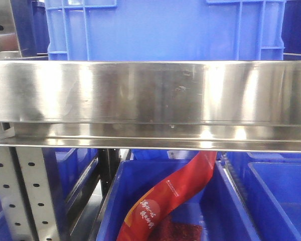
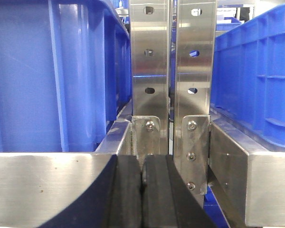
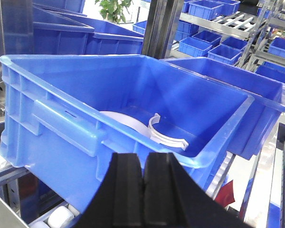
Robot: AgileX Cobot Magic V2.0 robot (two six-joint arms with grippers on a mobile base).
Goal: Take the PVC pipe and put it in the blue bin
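In the right wrist view, a large blue bin [image 3: 47, 137] sits on a roller shelf. Inside it lie white PVC pieces: a curved white clip [image 3: 165, 137] and a wider white round piece [image 3: 119, 118] partly hidden behind the bin's near wall. My right gripper [image 3: 145, 161] is shut and empty, just outside and below the bin's near rim. My left gripper [image 2: 142, 166] is also shut with nothing in it, facing two steel uprights [image 2: 149, 71] between blue bins. Neither gripper shows in the front view.
A wide steel shelf beam [image 1: 150, 95] crosses the front view, with a blue bin [image 1: 160, 30] above it. Below lies another blue bin [image 1: 231, 211] holding a red packet [image 1: 175, 196]. More blue bins [image 3: 213, 9] fill racks at the back right.
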